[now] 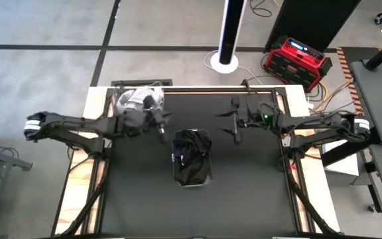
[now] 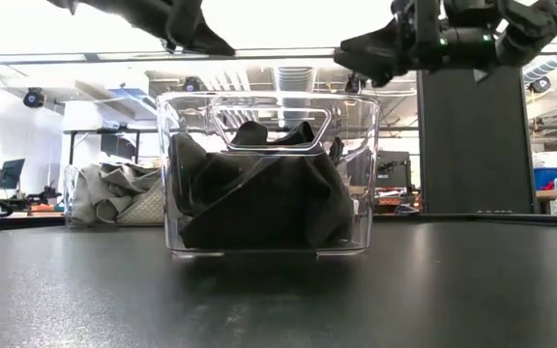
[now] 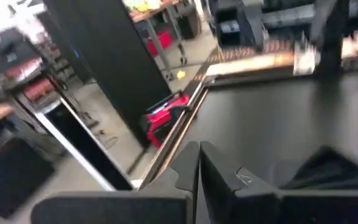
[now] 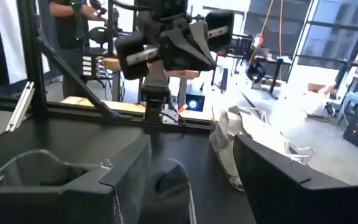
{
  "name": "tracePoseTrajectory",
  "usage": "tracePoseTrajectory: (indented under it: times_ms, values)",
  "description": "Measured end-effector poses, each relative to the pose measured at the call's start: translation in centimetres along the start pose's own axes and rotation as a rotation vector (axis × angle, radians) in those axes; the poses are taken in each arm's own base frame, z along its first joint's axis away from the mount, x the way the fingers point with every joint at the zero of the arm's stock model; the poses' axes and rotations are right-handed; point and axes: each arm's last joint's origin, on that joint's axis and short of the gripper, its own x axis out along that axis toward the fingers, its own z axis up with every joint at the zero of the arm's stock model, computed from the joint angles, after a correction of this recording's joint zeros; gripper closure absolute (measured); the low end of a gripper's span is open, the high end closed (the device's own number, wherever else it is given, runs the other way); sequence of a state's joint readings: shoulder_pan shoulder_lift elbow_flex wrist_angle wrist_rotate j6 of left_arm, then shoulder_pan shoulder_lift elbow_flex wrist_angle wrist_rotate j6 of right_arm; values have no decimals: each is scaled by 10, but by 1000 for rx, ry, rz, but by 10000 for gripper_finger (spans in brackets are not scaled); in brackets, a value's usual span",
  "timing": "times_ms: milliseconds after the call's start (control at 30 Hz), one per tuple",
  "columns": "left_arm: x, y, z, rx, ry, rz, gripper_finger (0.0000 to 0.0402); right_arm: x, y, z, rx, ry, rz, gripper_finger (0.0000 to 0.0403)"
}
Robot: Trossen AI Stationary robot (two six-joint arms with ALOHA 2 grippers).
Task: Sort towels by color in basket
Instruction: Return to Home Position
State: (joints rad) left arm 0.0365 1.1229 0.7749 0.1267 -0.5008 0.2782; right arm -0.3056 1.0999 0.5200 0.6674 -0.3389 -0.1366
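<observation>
Currently both arms hang above the table: the left arm reaches in just beside the grey towels, its jaws pressed together on nothing, and the right arm reaches in from the opposite side, its jaws spread wide and empty. Black towels lie bunched in the transparent bin at mid-table, between the two arms' tips. The grey towels are heaped in a second bin at the far-left corner, apart from the black ones.
</observation>
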Motion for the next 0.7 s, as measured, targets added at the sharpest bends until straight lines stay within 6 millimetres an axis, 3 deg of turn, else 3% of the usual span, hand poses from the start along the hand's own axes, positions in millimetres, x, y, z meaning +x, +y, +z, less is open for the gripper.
tracePoseTrajectory:
  times_ms: [133, 233, 300, 400, 700]
  values:
    - [-12, -8, -21, -150, -85, -89, 402, -4, 3, -5, -17, -31, 8, 184]
    - [-20, -11, -38, -209, -262, -220, 402, -7, 5, -1, -39, -80, 55, 184]
    - [-29, -7, -47, -234, -343, -216, 402, -11, 6, 3, -56, -98, 77, 184]
    - [-40, 1, -63, -245, -329, -139, 402, -21, 9, 5, -79, -119, 77, 184]
    - [-93, 30, -66, -269, -412, -117, 402, -72, 26, 11, -143, -254, 45, 184]
